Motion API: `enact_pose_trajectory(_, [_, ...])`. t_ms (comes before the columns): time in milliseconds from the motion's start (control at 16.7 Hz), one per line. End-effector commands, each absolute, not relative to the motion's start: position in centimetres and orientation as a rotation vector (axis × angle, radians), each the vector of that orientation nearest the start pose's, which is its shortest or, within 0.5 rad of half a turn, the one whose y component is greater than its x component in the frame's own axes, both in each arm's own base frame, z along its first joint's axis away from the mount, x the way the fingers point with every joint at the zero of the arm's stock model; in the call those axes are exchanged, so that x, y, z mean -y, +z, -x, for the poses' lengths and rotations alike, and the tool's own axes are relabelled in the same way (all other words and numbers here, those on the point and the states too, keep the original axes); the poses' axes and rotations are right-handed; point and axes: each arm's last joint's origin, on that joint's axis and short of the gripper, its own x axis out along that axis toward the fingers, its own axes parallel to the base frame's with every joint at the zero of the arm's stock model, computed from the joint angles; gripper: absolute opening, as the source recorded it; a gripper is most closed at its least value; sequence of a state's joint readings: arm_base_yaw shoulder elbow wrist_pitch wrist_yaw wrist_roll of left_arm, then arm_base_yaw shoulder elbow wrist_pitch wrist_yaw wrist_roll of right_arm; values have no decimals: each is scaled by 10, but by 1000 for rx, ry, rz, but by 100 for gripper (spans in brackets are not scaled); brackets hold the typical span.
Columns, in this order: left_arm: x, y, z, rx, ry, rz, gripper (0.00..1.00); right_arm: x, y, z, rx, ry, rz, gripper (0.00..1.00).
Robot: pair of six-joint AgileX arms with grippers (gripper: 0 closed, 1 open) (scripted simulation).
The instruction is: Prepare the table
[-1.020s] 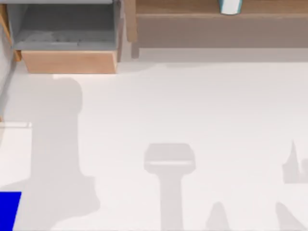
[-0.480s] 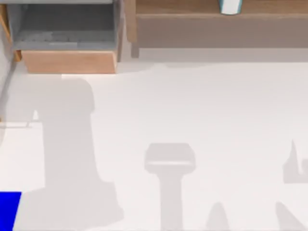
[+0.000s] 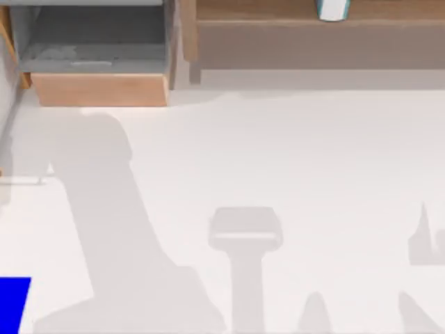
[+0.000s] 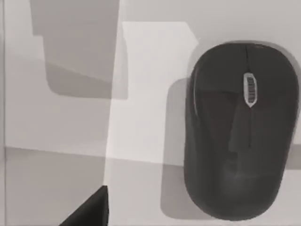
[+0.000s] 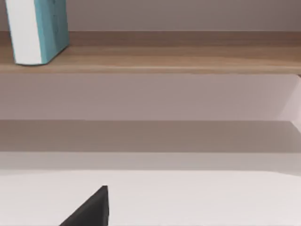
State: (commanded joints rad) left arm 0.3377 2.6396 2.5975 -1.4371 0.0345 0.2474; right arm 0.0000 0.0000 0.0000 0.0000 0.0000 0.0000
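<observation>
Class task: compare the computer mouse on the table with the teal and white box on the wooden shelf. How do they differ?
The mouse is dark grey and rounded; the box is teal and white with flat faces. The mouse lies low on the white table; the box stands upright on the wooden shelf. Neither is held.

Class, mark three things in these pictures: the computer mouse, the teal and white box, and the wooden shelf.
computer mouse point(image 4: 237, 141), left wrist view, middle of its dark back.
teal and white box point(image 5: 37, 30), right wrist view, on its front face.
wooden shelf point(image 5: 188, 59), right wrist view, bare top board.
</observation>
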Motion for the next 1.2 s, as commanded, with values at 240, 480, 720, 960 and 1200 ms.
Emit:
enact_pose_trajectory(240, [-175,148,-487,-1473,85,78,100,1,160,-106,0,0,0,100])
enact_pose_trajectory(480, [-172,139,-489,-1470,83,74,100,1,160,-106,0,0,0,100])
enact_pose_trajectory(720, [-172,139,-489,-1470,83,74,85,1,160,-106,0,0,0,100])
enact_pose_trajectory(960, [-172,139,-489,-1470,83,74,55,1,160,-106,0,0,0,100])
enact_pose_trajectory(1200, [-172,139,-489,-1470,83,74,25,1,160,-106,0,0,0,100])
